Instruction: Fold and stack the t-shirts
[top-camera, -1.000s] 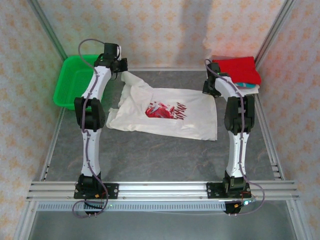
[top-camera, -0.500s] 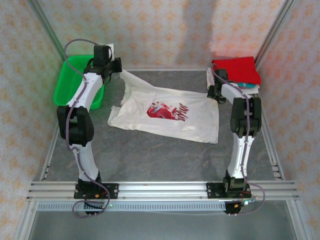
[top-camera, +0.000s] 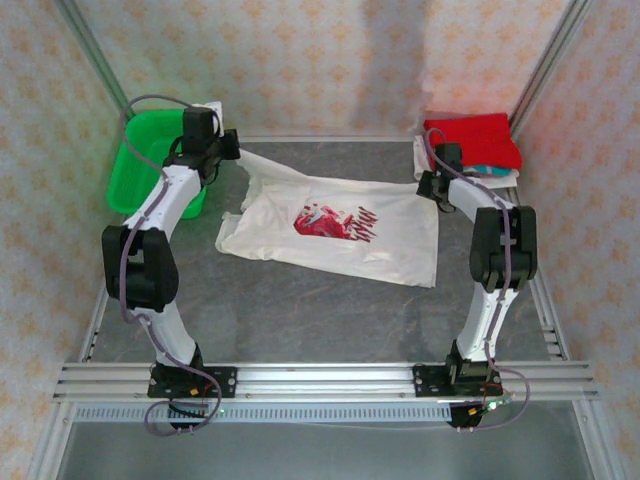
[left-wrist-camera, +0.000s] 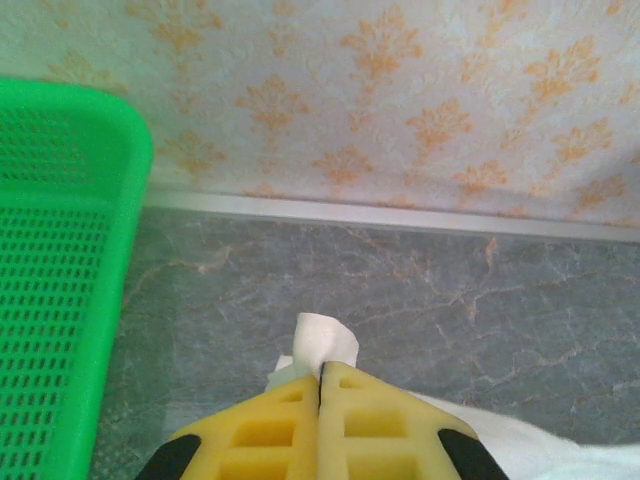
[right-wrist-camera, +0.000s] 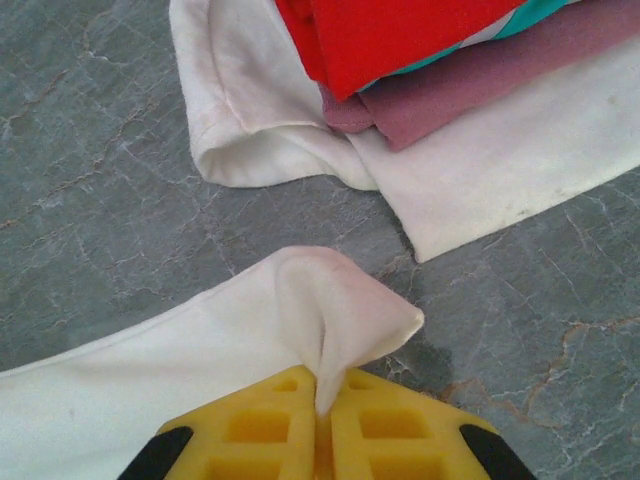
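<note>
left pincer (left-wrist-camera: 321, 375): yellow fingers pressed together, a small nub of cream cloth pinched between the tips and poking out past them
right pincer (right-wrist-camera: 323, 385): clamped tight on another corner of the same cloth, which peaks up from the tips in a puckered fold
cream tee (top-camera: 340, 225): spread across the middle of the worktop (top-camera: 300, 310) between the two arms, print side up; far-left corner drawn out to a point at the left pincer, far-right corner at the right pincer; near edge lies flat, left side wrinkled and bunched
graphic (top-camera: 330, 220): red splatter, about centre of the cream tee
stack (top-camera: 478, 150): folded tees at the far-right corner of the worktop, just beyond the right pincer
red tee (right-wrist-camera: 400, 30): top of the stack
teal edge (right-wrist-camera: 530, 15): thin strip showing just under the red tee
mauve layer (right-wrist-camera: 500, 70): below the teal edge, sticking out past the red tee
white tee (right-wrist-camera: 520, 150): bottom of the stack, spreading furthest toward the pincer; near the held corner but apart, bare worktop shows between them in the right wrist view
basket (left-wrist-camera: 50, 300): green mesh, far-left corner, just left of the left pincer; contents cannot be told
wall (left-wrist-camera: 400, 90): pale with an orange motif, right behind the worktop's far edge
</note>
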